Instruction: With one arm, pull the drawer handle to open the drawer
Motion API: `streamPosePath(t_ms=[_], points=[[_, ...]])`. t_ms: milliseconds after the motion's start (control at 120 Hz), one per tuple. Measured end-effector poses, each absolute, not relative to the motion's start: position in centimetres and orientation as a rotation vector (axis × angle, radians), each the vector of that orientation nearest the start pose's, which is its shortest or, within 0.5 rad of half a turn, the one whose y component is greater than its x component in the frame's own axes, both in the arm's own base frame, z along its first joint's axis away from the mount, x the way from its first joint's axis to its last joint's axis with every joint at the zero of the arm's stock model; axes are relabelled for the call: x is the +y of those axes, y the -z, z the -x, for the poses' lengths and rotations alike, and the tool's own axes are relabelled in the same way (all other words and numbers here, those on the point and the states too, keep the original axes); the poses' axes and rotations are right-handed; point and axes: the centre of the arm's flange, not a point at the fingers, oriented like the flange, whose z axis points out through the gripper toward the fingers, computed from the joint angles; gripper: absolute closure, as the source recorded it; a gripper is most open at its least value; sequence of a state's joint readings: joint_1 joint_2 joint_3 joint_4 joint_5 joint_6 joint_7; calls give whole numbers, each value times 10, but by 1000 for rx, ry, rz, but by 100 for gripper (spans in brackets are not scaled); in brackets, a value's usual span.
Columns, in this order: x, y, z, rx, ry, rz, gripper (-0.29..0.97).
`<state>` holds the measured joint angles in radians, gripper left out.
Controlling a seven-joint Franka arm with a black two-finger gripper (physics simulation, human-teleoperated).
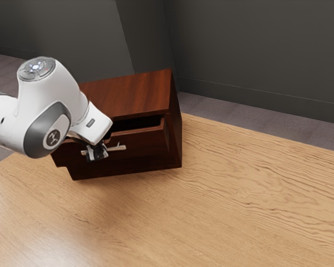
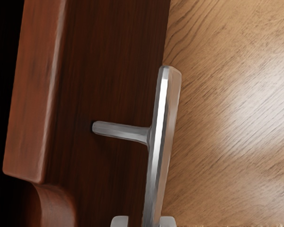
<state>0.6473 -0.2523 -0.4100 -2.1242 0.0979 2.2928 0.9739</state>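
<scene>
And here we are at the drawer. The white arm point(image 1: 44, 119) comes in low, and the tool point(image 1: 98, 152) is right at the handle point(image 1: 116, 148), out in front of the drawer point(image 1: 139, 153). The silver bar of that handle runs through the tool and pokes out past it on the side away from the arm. Is the tool clamped on the bar or only set around it? I cannot tell from either view.

The drawer sits a little way out of the dark wooden cabinet point(image 1: 131, 94). A black slot point(image 1: 138, 123) shows above the drawer front, directly under the cabinet's top and just beyond the tool.

In the wrist view, the handle point(image 2: 161, 142) is a flat-sided metal bar, held off the drawer point(image 2: 109, 71) by a short round post point(image 2: 119, 131). The post meets the bar a little ahead of the tool. Beyond the drawer front's lighter top edge it is black. On the bar's other side lies the pale, grainy counter point(image 2: 227, 118).

The cabinet stands on that counter point(image 1: 239, 194), and the tool hangs at handle height, clear of the counter's surface.
</scene>
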Motion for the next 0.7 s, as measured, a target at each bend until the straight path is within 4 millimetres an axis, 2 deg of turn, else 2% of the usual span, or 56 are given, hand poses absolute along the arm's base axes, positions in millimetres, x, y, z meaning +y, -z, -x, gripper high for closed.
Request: streamPosePath(t_ms=[375,700], points=[[96,-558,-490,1057,301,2515,73],[77,-563,-472,1075,296,2506,73]])
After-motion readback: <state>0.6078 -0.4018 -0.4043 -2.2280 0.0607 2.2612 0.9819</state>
